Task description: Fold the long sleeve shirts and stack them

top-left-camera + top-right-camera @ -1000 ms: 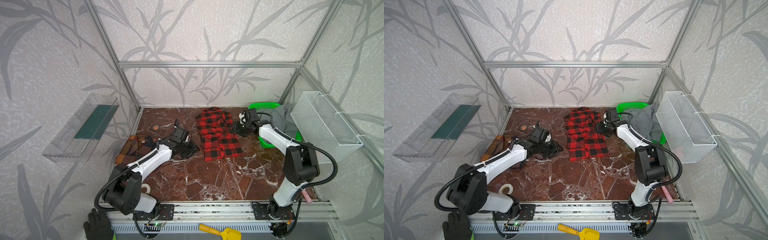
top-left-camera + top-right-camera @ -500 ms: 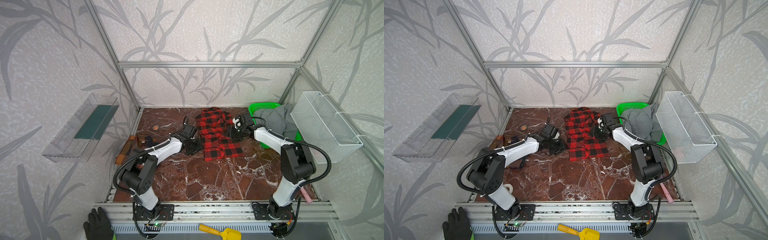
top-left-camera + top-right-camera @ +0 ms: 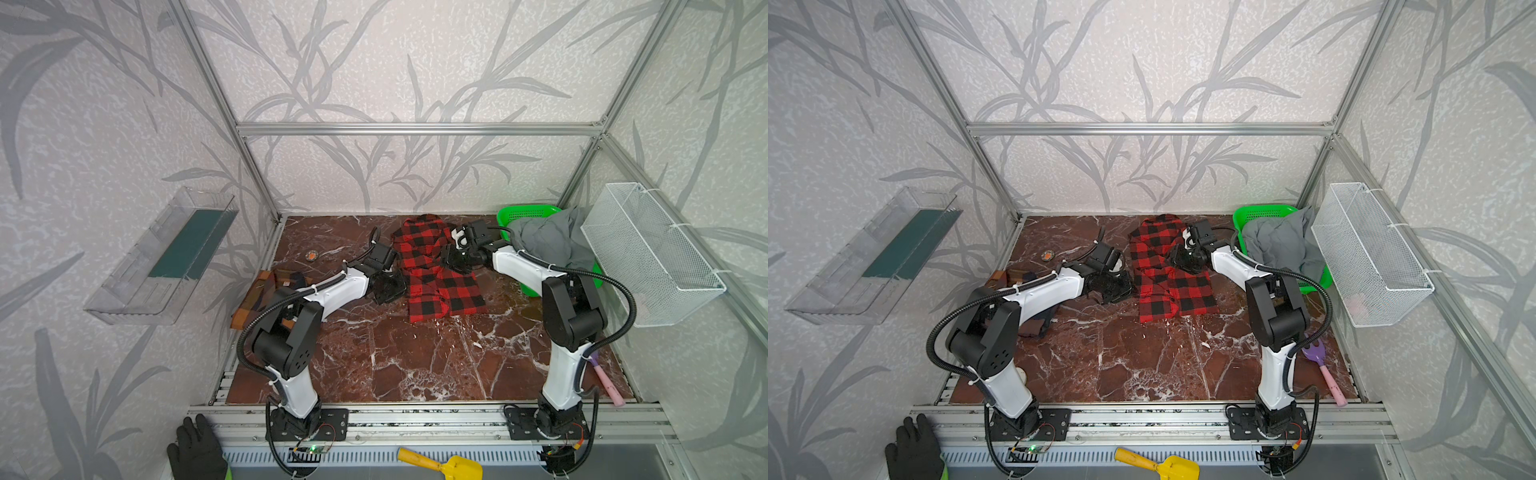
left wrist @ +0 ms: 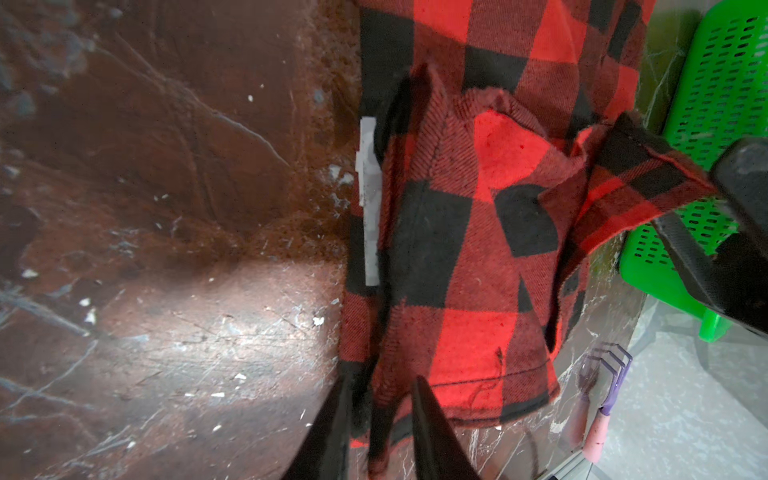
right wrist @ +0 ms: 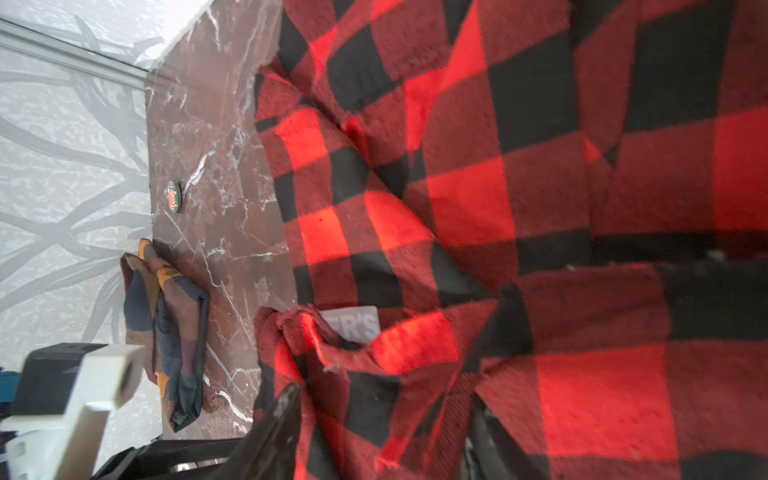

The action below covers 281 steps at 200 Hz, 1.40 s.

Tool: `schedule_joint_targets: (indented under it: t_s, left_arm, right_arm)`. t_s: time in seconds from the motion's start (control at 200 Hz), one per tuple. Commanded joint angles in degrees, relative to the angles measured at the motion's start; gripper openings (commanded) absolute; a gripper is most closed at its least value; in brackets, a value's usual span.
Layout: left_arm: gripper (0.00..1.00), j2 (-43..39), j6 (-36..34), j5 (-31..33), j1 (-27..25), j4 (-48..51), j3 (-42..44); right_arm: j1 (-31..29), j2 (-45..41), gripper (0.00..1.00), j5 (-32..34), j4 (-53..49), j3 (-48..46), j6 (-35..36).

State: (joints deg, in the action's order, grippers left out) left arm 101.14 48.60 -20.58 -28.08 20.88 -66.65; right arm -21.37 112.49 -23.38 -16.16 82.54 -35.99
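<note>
— What lies there?
— On the polished, white-veined brown marble counter [image 3: 415, 353], the red-and-black shirt [image 3: 432, 270] is spread lengthwise: soft, napped twill in big squares, rumpled, with one flap lifted.
— And the other?
— The plaid shirt [image 3: 257, 299], in brown, orange and navy, sits folded well left of the red-and-black shirt.
— The grippers?
— The left gripper [image 4: 380, 380] pinches that shirt's left edge. The right gripper [image 5: 384, 399] pinches its raised right flap.

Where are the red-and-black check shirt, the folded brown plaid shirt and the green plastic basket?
red-and-black check shirt [image 3: 444, 291], a top view, lower panel.
folded brown plaid shirt [image 5: 166, 324], right wrist view, top layer.
green plastic basket [image 3: 525, 212], a top view, far wall.
</note>
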Motion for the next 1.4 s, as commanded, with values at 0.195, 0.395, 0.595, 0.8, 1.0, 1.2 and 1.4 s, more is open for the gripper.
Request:
schedule_joint_targets:
  t_s: [0.195, 0.395, 0.595, 0.8, 1.0, 1.2, 1.4]
  left_arm:
    - [0.07, 2.3, -0.8, 1.0, -0.2, 1.9, -5.0]
    - [0.0, 3.5, -1.9, 1.0, -0.3, 5.2, -9.7]
    - [0.0, 5.8, -3.1, 0.8, -0.8, 10.1, -16.4]
    - [0.0, 11.4, -5.5, 1.1, -2.2, 17.6, -27.4]
    - [0.09, 18.6, -7.9, 2.4, -2.8, 24.8, -38.4]
    - [0.21, 26.4, -9.5, 3.6, -2.8, 31.4, -51.1]
    - [0.32, 33.8, -10.5, 4.9, -1.4, 38.3, -67.9]
  right_arm:
    - [-2.3, 3.2, 0.59, 0.4, -1.8, 5.5, -0.2]
    - [-2.5, 2.9, 0.59, 0.5, -2.7, 6.4, 0.2]
    - [-1.8, -2.8, 0.59, 1.4, -1.9, 3.2, 0.3]
    - [-0.1, -10.5, 0.59, 2.8, 0.7, -4.3, -0.1]
    - [2.8, -20.3, 0.59, 5.6, 6.0, -15.8, -2.8]
    - [3.0, -25.4, 0.58, 4.3, 8.0, -23.2, -2.9]
    - [1.5, -27.3, 0.56, 3.2, 10.7, -29.8, -3.1]
